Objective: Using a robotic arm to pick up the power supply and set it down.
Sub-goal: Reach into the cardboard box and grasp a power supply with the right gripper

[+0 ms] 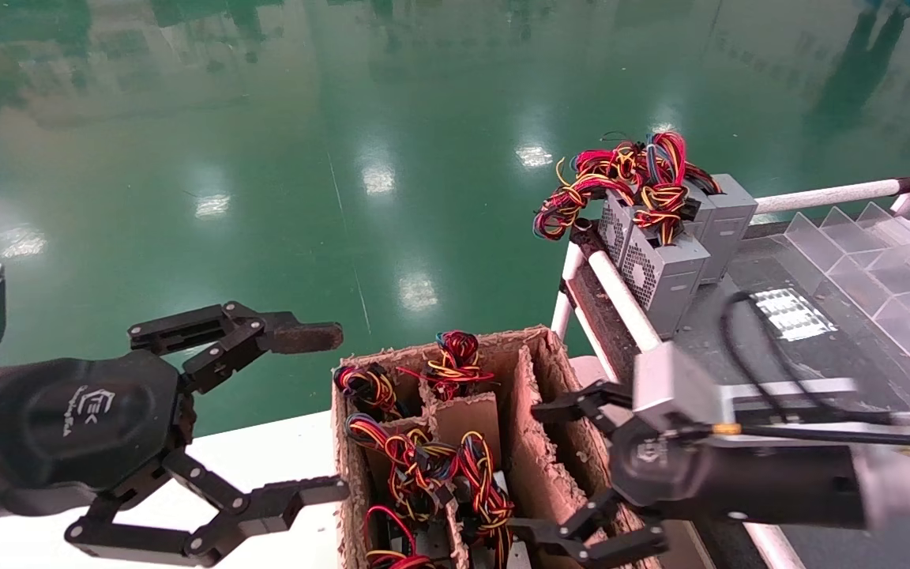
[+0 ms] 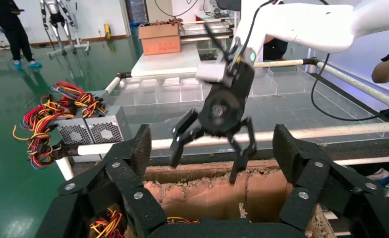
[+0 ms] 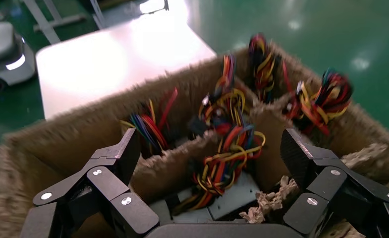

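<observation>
We see a torn cardboard box [image 1: 538,411] with dividers, its cells holding power supplies topped by wire bundles [image 3: 232,148]. Beside it, more silver power supplies [image 1: 664,273] stand on the dark bench [image 1: 771,332]. Our right gripper [image 1: 581,474] hangs over the box, jaws wide and empty. Our left gripper [image 1: 321,411] hovers just beside the box, also spread wide.
</observation>
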